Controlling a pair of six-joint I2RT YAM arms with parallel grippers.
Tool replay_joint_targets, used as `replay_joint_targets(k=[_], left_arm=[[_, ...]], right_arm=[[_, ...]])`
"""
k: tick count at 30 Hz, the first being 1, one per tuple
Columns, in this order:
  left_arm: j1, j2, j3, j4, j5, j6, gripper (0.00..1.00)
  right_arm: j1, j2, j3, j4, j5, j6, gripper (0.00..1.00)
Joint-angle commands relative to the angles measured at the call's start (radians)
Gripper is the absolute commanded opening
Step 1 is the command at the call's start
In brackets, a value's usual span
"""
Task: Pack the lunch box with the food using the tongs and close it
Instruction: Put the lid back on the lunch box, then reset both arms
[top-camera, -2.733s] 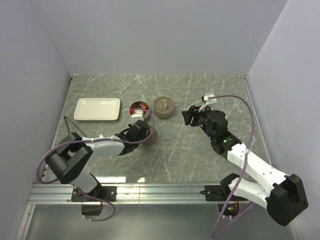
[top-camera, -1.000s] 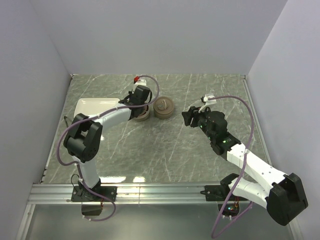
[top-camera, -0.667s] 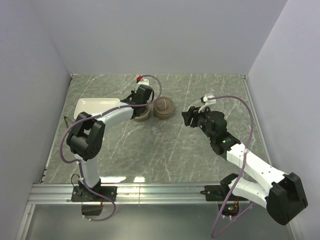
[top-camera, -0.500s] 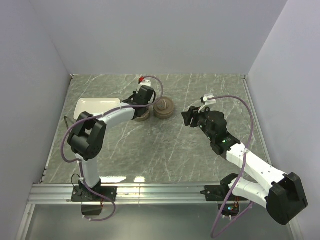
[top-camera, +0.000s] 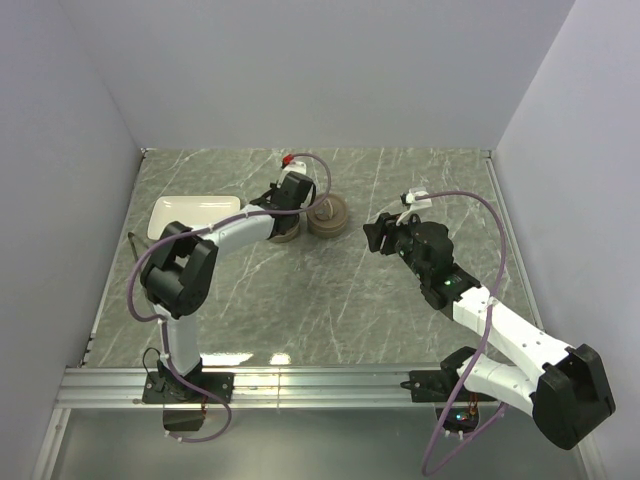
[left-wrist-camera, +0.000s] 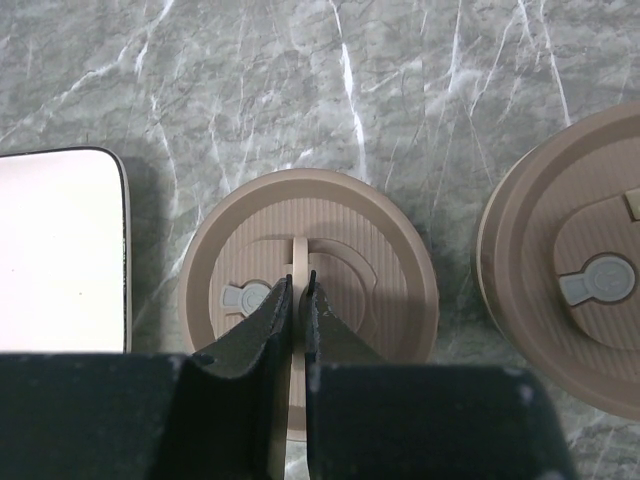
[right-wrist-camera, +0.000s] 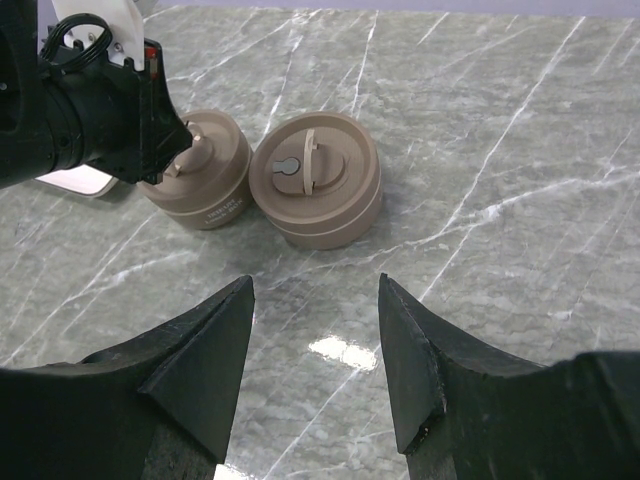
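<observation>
Top external view: a white plate (top-camera: 180, 215) lies on the marble table (top-camera: 330, 300). Just to the right of the plate stands the first tin (top-camera: 283, 237), round, tan and lidded. The second tin (top-camera: 328, 215), also lidded, stands just beyond it, on the side away from the plate. The left gripper (top-camera: 285, 216) is down on the first tin. The right gripper (top-camera: 378, 232) hangs well apart from the plate, past both tins, and grips nothing.

Left wrist view: the left gripper (left-wrist-camera: 298, 290) is pinched narrow on the thin upright handle (left-wrist-camera: 300, 255) across the middle of the first tin's (left-wrist-camera: 390, 290) lid. The plate (left-wrist-camera: 55, 250) shows at the left edge, close to that tin but not touching it. The second tin (left-wrist-camera: 570, 290) sits on the far side from the plate, with a strip of table between the two tins.

Right wrist view: the right gripper (right-wrist-camera: 315, 290) has its jaws spread wide over bare table. Both tins (right-wrist-camera: 210, 180) (right-wrist-camera: 320, 185) stand upright beyond it, lids on. The left gripper (right-wrist-camera: 178, 140) reaches in from the plate's side.
</observation>
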Motion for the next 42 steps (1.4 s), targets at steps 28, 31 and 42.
replay_joint_targets(k=[28,31,42], left_arm=[[-0.049,-0.424,-0.296,0.313,-0.126,-0.011,0.96],[-0.049,-0.608,-0.434,0.458,-0.156,-0.003,0.98],[-0.044,-1.238,-0.758,0.570,-0.238,0.024,0.99]], right_arm=[[-0.028,-0.053,-0.025,0.038,0.090,0.011,0.63],[-0.055,-0.063,-0.035,0.039,0.099,0.023,0.63],[-0.081,-0.208,-0.050,-0.011,0.127,0.040,0.65]])
